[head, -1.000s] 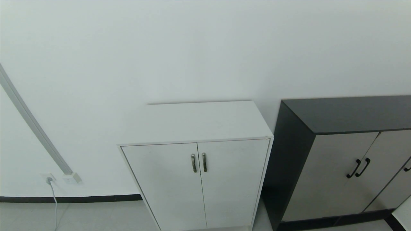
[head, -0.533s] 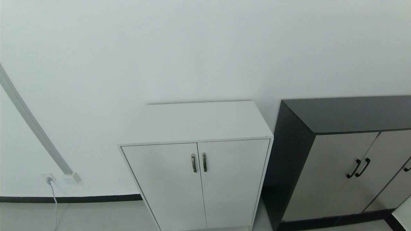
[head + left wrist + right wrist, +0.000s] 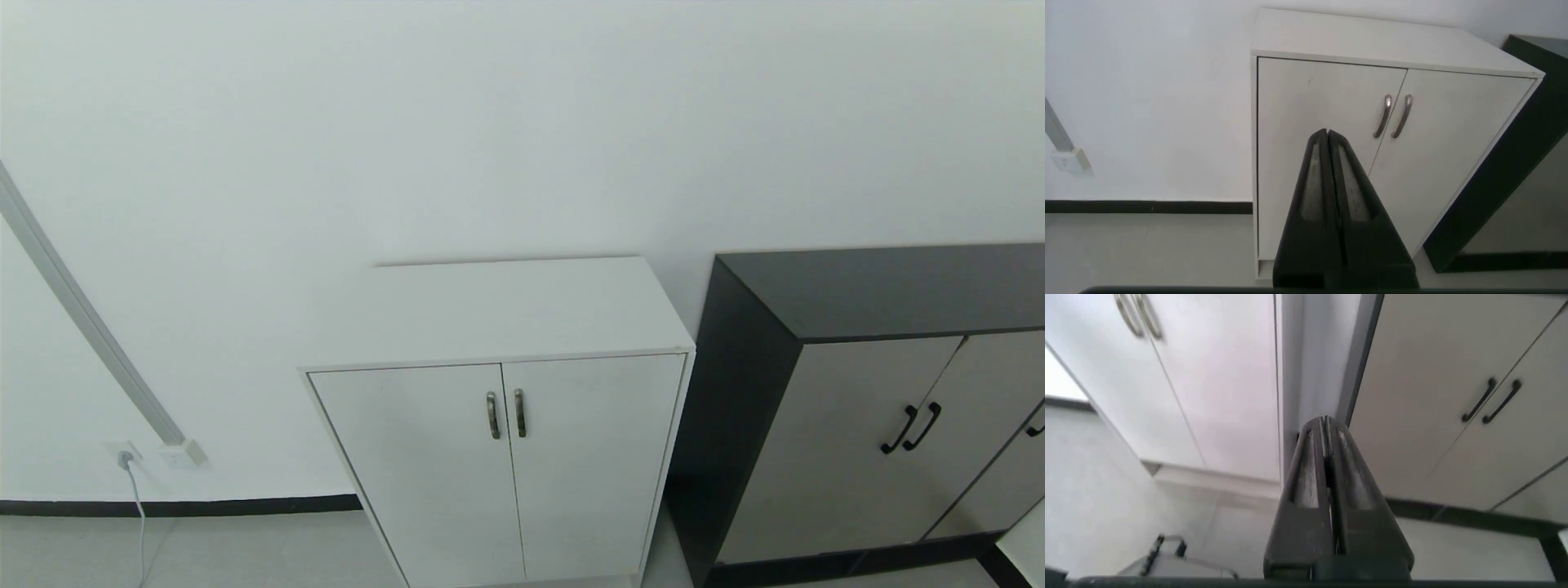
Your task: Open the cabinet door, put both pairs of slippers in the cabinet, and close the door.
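black cabinet [image 3: 882,290], doors shut | wall socket [image 3: 122,456], cord [image 3: 140,514] plugged | slanted conduit [image 3: 82,310]

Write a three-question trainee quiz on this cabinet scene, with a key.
1. True or false: the white cabinet is closed.
2. What stands to the robot's right of the white cabinet? A. a dark cabinet B. a chair C. a rack of slippers
3. Fill in: the left pincer and the right pincer are both ____ (open or shut).

Key: 1 true; 2 A; 3 shut.
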You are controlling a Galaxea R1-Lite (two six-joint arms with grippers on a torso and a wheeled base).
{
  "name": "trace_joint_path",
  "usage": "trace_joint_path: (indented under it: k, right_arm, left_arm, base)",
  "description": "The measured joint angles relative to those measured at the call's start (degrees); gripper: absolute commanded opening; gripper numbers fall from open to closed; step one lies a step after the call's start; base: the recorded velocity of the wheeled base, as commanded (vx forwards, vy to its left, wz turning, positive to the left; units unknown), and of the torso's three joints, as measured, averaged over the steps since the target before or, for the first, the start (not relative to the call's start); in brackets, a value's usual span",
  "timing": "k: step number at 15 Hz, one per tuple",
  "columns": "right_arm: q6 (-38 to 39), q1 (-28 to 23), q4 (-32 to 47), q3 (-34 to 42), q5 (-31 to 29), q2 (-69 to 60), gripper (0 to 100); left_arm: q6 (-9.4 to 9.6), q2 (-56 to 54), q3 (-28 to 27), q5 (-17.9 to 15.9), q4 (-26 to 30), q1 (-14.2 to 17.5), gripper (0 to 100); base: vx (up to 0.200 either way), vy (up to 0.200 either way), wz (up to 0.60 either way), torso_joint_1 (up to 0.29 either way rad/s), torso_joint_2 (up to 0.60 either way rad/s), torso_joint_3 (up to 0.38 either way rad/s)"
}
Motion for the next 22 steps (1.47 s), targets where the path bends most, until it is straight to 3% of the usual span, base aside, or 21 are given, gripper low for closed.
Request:
trace_joint_path:
  k: [7, 10, 13, 22]
  right_arm:
    - [1.15, -3.89, -0.02, -0.02, -0.12, -5.92, 0]
    - [5.16, -4.05, -0.21, -0.02, -0.48, -7.00, 0]
    - [6.67, -4.05, -0.51, 0.00, -4.92, -7.30, 0]
    - [6.12, -4.05, -0.51, 0.00, -4.74, -7.40, 0]
  left_arm:
    - [-0.02, 0.00, -0.01, 0.00, 0.00, 0.00, 0]
    - [-0.05, 0.00, -0.01, -0.02, 0.00, 0.00, 0]
    - [0.00, 0.00, -0.01, -0.09, 0.00, 0.00, 0]
    - [0.24, 0.00, 0.00, -0.09, 0.00, 0.00, 0]
  base:
    - [0.000, 0.000, 0.00, 0.000, 0.00, 0.000]
    - [0.000, 0.000, 0.00, 0.000, 0.00, 0.000]
    - [0.000, 0.000, 0.00, 0.000, 0.00, 0.000]
    - [0.000, 0.000, 0.00, 0.000, 0.00, 0.000]
